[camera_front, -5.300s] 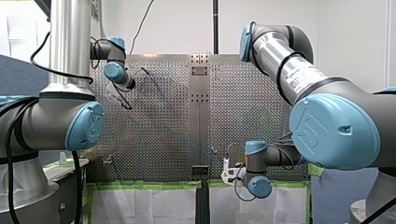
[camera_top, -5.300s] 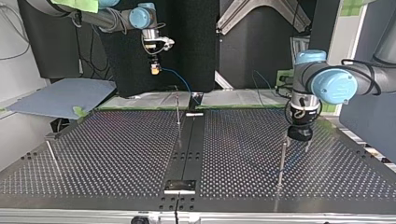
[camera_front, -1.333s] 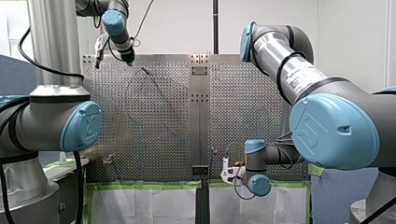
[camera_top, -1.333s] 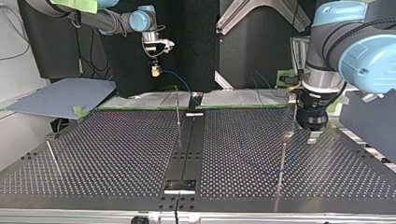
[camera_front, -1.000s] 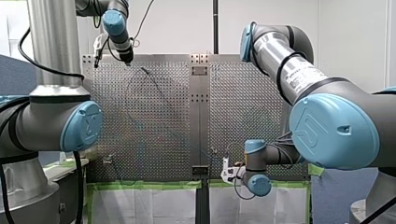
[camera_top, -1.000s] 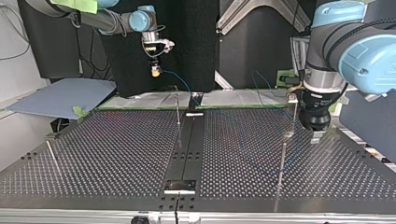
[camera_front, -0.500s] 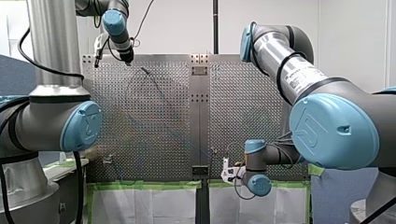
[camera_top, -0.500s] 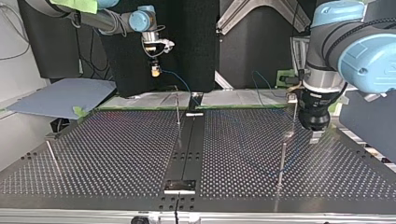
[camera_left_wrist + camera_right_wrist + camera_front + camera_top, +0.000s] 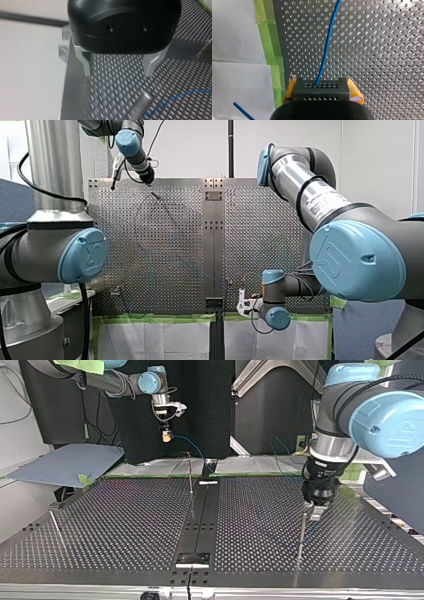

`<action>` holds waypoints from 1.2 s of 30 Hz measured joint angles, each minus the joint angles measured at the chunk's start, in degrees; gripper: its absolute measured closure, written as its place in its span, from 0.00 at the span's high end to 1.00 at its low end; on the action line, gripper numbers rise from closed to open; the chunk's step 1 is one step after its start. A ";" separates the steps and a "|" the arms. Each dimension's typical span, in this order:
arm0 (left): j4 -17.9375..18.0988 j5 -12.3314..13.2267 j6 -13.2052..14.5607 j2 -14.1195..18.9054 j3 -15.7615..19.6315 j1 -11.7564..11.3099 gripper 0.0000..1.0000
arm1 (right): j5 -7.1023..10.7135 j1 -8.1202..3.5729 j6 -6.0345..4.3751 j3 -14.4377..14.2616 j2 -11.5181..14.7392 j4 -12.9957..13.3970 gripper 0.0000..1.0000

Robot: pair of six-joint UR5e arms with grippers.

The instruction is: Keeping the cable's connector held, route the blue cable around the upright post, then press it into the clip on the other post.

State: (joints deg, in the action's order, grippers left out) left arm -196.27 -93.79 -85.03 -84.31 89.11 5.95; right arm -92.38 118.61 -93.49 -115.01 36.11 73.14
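The connector (image 9: 321, 89), a grey block with rows of small holes, is held clamped between the yellow pads (image 9: 355, 92) of the right pincer (image 9: 321, 91). The blue cable (image 9: 326, 50) is seen leaving the block's face toward 12 o'clock, over the perforated bench (image 9: 387, 50). In the top view this pincer hangs at about 11 o'clock, beyond the bench's far edge. Its place is unchanged from half a second ago and from the frames before that.

The change is found at the other arm. In the top view the left pincer (image 9: 315, 509) has been shifted toward 9 o'clock since half a second ago. It then stood off the 2 o'clock side of the thin post (image 9: 301, 535), apart from it, and its fingers are now set right at the post's top end. In the front view the same shift is read as a move toward 3 o'clock, closer to the post's dark tip at about 11 o'clock of that view. About five seconds back it was placed lower there, at the tip's 7 o'clock.

In the left wrist view the metal fingers (image 9: 86, 65) are spread wide, with nothing held between them. Just ahead of them a blurred metal post end and a stretch of the blue cable are seen over the bench. Whether the cable touches the post there cannot be told.
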 joint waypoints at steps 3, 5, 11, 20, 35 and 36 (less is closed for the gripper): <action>1.38 -0.62 0.51 -1.73 -1.87 1.93 0.98 | 0.00 0.00 -0.09 0.00 -0.01 0.11 0.00; 2.31 -1.39 0.55 -2.79 -2.96 3.02 0.98 | 0.03 0.00 -0.21 0.00 0.00 0.14 0.00; 5.00 -4.54 0.93 -6.15 -6.34 6.41 0.98 | 0.34 -0.01 -0.31 0.00 -0.01 0.16 0.00; 10.36 -10.06 1.17 -11.69 -10.53 11.95 0.98 | 0.43 0.08 -0.16 0.00 -0.01 0.19 0.00; 11.96 -19.13 8.13 -20.20 -10.84 16.26 0.98 | 0.43 0.18 -0.13 0.00 -0.01 0.09 0.00; 11.98 -19.79 8.72 -20.72 -10.84 16.22 0.98 | 0.44 0.18 -0.14 0.00 -0.01 0.09 0.00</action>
State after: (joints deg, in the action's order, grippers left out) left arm -184.29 -113.58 -76.32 -105.04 78.26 22.17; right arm -91.95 118.79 -93.62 -115.01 36.09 73.23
